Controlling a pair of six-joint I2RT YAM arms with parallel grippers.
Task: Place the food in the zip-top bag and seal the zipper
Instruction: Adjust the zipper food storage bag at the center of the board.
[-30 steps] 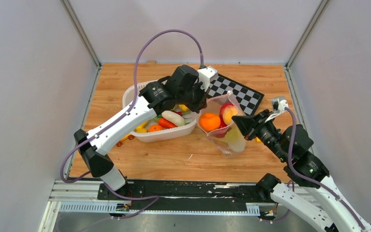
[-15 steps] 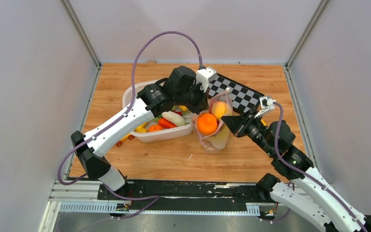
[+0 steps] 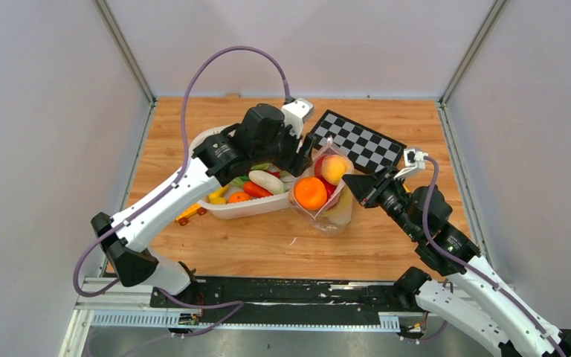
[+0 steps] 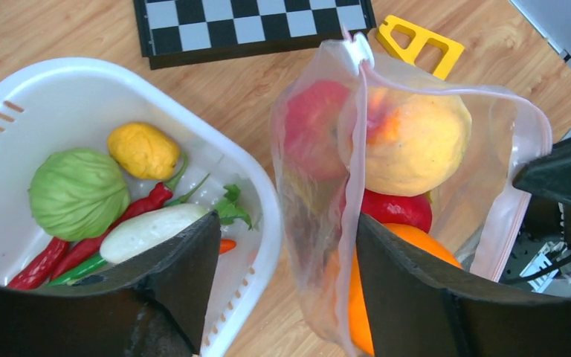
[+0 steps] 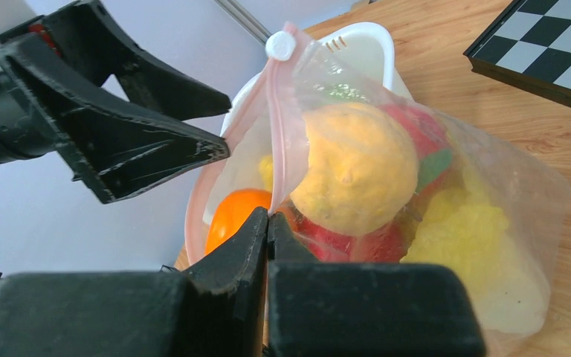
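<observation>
The zip-top bag (image 3: 326, 199) stands on the wood beside the basket, holding an orange (image 3: 311, 193), a peach (image 3: 332, 168) and red fruit. My right gripper (image 5: 268, 216) is shut on the pink zipper (image 5: 276, 126) below its white slider (image 5: 280, 46). The strip splits there, and the mouth gapes beside the orange (image 5: 234, 212). My left gripper (image 4: 288, 219) is open, its fingers astride the bag's (image 4: 320, 171) near edge without pinching it. More food lies in the basket: cabbage (image 4: 78, 192), lemon (image 4: 143, 150), chillies (image 4: 130, 212).
The white basket (image 3: 215, 208) sits left of the bag, under my left arm. A checkerboard (image 3: 360, 141) lies behind the bag. A yellow toy car (image 3: 191, 214) rests left of the basket, and a yellow plastic piece (image 4: 420, 44) lies by the board. Cage walls stand on three sides.
My left gripper has opened, let go of the bag's edge and drawn back to the left. My right gripper has carried the bag left, toward the basket.
</observation>
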